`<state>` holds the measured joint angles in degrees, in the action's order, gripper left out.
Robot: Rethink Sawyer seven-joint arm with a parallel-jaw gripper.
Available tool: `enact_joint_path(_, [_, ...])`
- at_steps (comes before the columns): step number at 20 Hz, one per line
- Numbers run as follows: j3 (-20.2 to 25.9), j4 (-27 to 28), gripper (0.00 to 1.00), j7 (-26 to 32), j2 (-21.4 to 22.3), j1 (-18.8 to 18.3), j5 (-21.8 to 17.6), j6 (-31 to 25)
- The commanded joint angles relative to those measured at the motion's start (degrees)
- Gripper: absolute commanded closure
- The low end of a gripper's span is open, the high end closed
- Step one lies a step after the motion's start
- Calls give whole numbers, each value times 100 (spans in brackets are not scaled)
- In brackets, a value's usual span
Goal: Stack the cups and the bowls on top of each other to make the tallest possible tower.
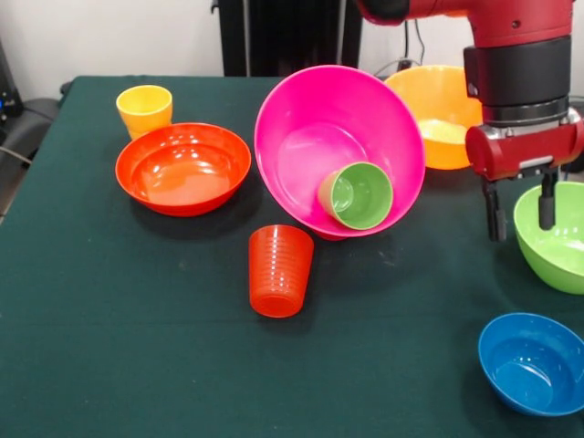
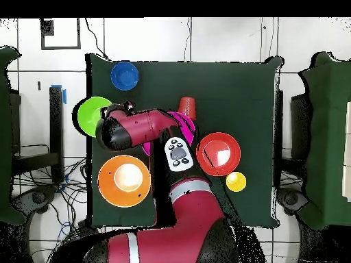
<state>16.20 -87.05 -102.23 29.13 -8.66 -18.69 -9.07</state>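
Front view showed the end effector spread, empty, hanging at the lime green bowl's rim. The light green cup lay inside the tilted pink bowl.

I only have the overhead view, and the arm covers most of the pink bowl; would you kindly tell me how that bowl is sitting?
Observer: The pink bowl is tipped up on its side, with its opening facing the front camera.
Operator: Thank you. Is there anything inside it?
Observer: Yes, the light green cup lies on its side in the bowl's lower part.
Operator: And how does the gripper stand?
Observer: The gripper hangs by the rim of the lime green bowl, its jaws apart and holding nothing.
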Motion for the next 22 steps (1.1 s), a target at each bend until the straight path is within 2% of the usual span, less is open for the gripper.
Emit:
enact_joint_path(1, [-383, -134, 0, -1036, -464, 221, 56, 510])
enact_joint_path(7, [-380, -23, 0, -858, -609, 239, 90, 542])
enact_joint_path(13, [-751, 100, 0, -838, -513, 594, 95, 443])
enact_joint_path(19, [-705, 181, 0, -688, -331, 655, 153, 148])
enact_joint_path(22, [-614, 345, 0, -589, -374, 696, 170, 44])
